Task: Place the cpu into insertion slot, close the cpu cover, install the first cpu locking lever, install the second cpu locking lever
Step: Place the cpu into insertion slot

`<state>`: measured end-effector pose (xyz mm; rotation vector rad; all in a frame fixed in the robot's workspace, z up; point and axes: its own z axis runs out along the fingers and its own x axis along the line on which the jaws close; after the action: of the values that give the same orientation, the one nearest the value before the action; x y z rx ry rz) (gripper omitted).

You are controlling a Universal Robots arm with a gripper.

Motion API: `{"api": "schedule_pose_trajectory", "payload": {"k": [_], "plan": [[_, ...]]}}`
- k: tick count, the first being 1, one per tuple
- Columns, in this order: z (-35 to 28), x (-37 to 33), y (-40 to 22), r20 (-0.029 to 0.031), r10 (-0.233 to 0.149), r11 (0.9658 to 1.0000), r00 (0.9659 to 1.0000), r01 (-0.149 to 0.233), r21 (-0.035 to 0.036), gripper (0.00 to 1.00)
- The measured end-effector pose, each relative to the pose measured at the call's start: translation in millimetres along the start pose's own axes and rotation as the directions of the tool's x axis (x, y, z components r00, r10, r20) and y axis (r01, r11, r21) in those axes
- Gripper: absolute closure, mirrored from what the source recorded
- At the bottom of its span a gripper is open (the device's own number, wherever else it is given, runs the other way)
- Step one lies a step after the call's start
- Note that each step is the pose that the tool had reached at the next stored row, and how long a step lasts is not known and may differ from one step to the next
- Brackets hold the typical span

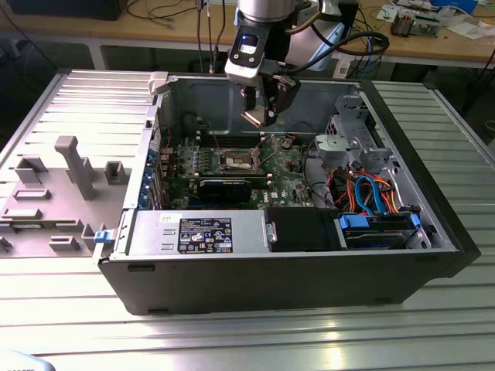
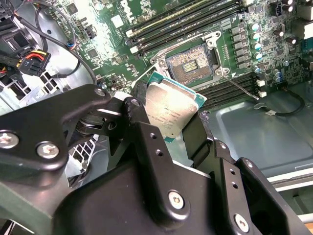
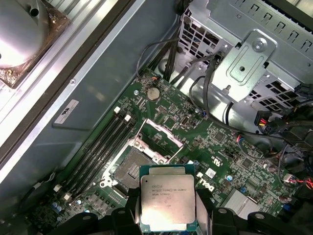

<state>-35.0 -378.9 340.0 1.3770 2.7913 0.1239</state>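
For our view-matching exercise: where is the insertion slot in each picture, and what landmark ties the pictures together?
Exterior view: slot just below the gripper.
Second wrist view: slot just past the held cpu.
First wrist view: slot next to the cpu.
Landmark: the long memory slots running alongside it.

Cpu (image 3: pixel 167 201) with dull silver-grey metal top; matt black gripper (image 2: pixel 166 117); insertion slot (image 2: pixel 190 63) rimmed in shiny metal, green board (image 2: pixel 110 61) around it.
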Motion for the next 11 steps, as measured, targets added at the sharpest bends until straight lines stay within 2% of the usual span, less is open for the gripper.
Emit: {"api": "schedule_pose_trajectory", "payload": {"k": [11], "plan": [[0.0, 0.0, 0.0, 0.0038, 0.008, 1.0000, 1.0000, -0.008, 0.0023, 0.46]]}}
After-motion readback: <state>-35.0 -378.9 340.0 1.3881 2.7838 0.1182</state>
